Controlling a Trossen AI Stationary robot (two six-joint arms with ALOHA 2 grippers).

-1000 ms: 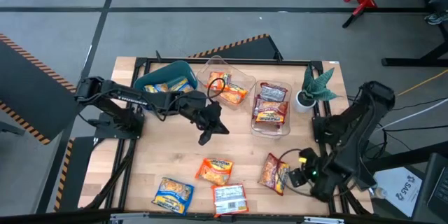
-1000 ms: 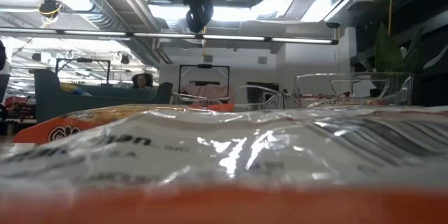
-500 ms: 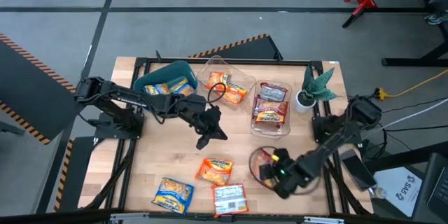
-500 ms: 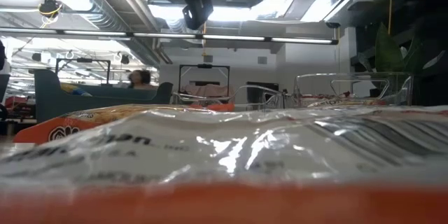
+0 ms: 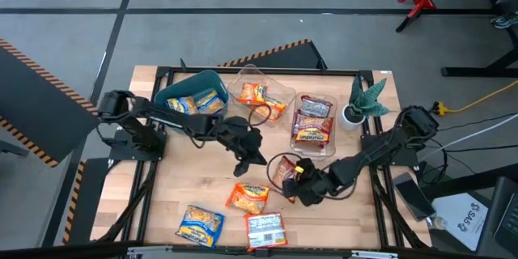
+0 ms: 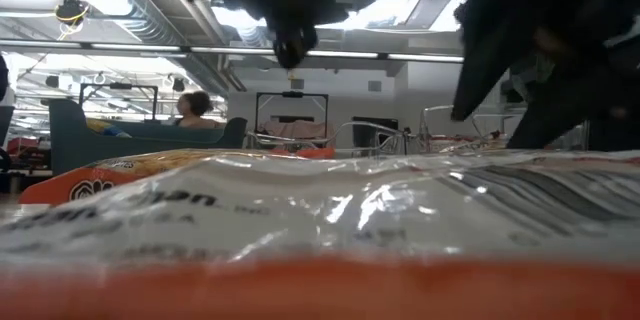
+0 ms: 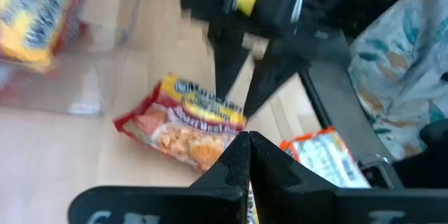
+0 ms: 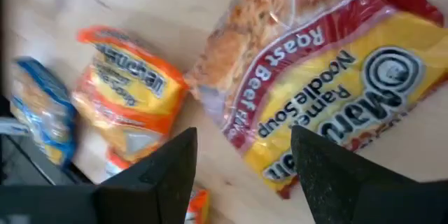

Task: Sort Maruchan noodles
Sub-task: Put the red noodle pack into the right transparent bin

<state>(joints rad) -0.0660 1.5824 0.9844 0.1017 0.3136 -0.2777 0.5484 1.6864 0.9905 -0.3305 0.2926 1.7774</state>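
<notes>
Several Maruchan noodle packets lie flat on the wooden table. A red roast-beef packet [image 8: 336, 63] [image 5: 281, 170] lies near the middle. An orange one [image 5: 249, 197], a blue one [image 5: 200, 225] and a red-white one [image 5: 265, 228] lie by the near edge. My right gripper [image 8: 241, 131] [image 5: 295, 183] stands open, slanting down just over the red packet's near edge. My left gripper [image 7: 246, 138] [image 5: 242, 167] is shut and bare, hanging above the table left of the red packet [image 7: 183, 122].
A teal bin [image 5: 171, 91] holds blue packets at the far left. Beside it stand a clear container [image 5: 279, 91] with orange packets and another [image 5: 314, 152] with red ones. A small potted plant [image 5: 364, 101] stands at the far right. The two grippers are close together.
My right gripper has swung from the near right corner toward the table's middle and come down, tipping more steeply over the red packet. My left gripper has sunk a little toward the near edge and stayed shut.
</notes>
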